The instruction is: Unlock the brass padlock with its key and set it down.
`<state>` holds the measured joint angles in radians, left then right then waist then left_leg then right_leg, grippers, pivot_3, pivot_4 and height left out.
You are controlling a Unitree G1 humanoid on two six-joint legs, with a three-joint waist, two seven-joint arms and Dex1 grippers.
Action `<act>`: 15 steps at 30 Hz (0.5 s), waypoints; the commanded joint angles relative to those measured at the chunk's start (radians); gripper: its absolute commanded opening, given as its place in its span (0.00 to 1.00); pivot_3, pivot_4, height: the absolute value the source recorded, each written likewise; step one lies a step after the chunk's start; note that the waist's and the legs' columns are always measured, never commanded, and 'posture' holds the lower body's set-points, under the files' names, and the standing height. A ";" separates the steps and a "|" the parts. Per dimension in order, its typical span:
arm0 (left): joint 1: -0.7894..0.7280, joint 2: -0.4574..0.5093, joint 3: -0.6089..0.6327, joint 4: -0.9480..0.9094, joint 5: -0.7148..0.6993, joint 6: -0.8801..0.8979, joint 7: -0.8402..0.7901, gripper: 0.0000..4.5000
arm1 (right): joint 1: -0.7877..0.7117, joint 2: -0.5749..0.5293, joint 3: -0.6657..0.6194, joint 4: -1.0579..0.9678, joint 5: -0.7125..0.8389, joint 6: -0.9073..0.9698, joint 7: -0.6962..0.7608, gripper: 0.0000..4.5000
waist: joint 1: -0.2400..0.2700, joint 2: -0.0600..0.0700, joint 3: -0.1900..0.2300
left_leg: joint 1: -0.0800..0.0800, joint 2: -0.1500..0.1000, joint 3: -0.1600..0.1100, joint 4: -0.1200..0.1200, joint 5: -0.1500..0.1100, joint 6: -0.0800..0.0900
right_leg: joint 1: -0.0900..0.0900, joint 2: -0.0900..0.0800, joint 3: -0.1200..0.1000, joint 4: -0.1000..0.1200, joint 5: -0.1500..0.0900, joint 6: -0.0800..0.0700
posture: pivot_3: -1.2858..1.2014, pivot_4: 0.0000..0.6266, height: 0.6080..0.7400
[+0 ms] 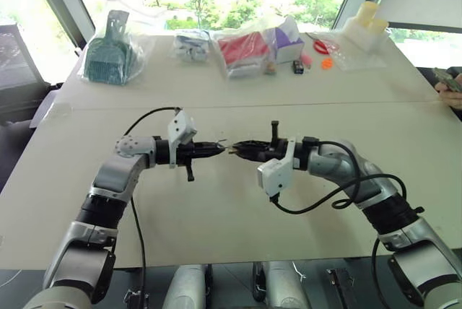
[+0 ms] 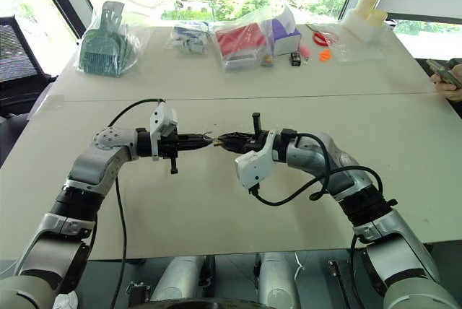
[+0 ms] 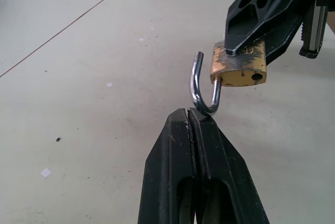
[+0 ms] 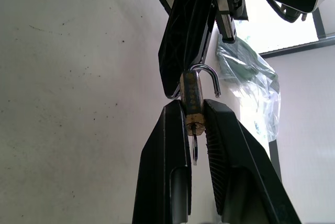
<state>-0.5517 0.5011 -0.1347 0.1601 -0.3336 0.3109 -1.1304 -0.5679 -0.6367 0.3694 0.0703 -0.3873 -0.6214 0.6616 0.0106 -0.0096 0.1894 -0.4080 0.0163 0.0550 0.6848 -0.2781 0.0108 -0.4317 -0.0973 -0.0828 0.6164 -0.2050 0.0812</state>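
Midair, brass padlock [image 3: 239,67] in right gripper [image 1: 232,150], closed left gripper [image 1: 221,148] against its open shackle [image 3: 200,85]; bagged items [image 1: 245,49] well behind.

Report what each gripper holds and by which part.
Right gripper clamps the brass padlock by its body; left gripper is shut at its open shackle.

No lettering can be read anywhere — the brass padlock [image 3: 239,67] bears only worn, unclear marks.
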 commanded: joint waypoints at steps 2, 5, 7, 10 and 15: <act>0.029 0.043 0.027 -0.052 -0.007 0.002 -0.012 0.01 | -0.001 0.006 -0.021 0.003 -0.027 0.012 -0.029 0.00 | -0.001 0.000 0.000 | 0.000 0.000 0.000 0.000 0.000 0.000 | 0.000 0.000 0.000 0.000 0.000 0.000 | 0.52 0.24 1.00; 0.068 0.070 0.024 -0.073 0.004 -0.006 -0.006 0.01 | -0.008 0.008 -0.018 0.060 -0.078 0.031 -0.061 0.00 | -0.001 0.000 0.000 | 0.000 0.000 0.000 0.000 0.000 0.000 | 0.000 0.000 0.000 0.000 0.000 0.000 | 0.52 0.24 1.00; 0.102 0.081 0.022 -0.098 0.013 -0.018 0.005 0.01 | -0.021 0.012 -0.011 0.118 -0.121 0.036 -0.097 0.00 | 0.001 0.000 0.000 | 0.000 0.000 0.000 0.000 0.000 0.000 | 0.000 0.000 0.000 0.000 0.000 0.000 | 0.52 0.24 1.00; 0.145 0.088 0.004 -0.135 0.048 -0.049 0.031 0.01 | -0.035 0.028 0.002 0.188 -0.157 0.027 -0.141 0.00 | 0.001 0.000 0.000 | 0.000 0.000 0.000 0.000 0.000 0.000 | 0.000 0.000 0.000 0.000 0.000 0.000 | 0.52 0.24 1.00; 0.202 0.083 -0.006 -0.186 0.078 -0.079 0.064 0.01 | -0.030 0.034 0.021 0.249 -0.200 0.010 -0.179 0.00 | -0.001 0.000 0.000 | 0.000 0.000 0.000 0.000 0.000 0.000 | 0.000 0.000 0.000 0.000 0.000 0.000 | 0.52 0.24 1.00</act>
<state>-0.3530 0.5827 -0.1435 0.0128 -0.2614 0.2501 -1.0750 -0.5802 -0.6049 0.3956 0.3291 -0.5854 -0.5960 0.5056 0.0092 -0.0094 0.1895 -0.4079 0.0165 0.0552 0.6847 -0.2782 0.0108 -0.4318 -0.0977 -0.0825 0.6164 -0.2050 0.0810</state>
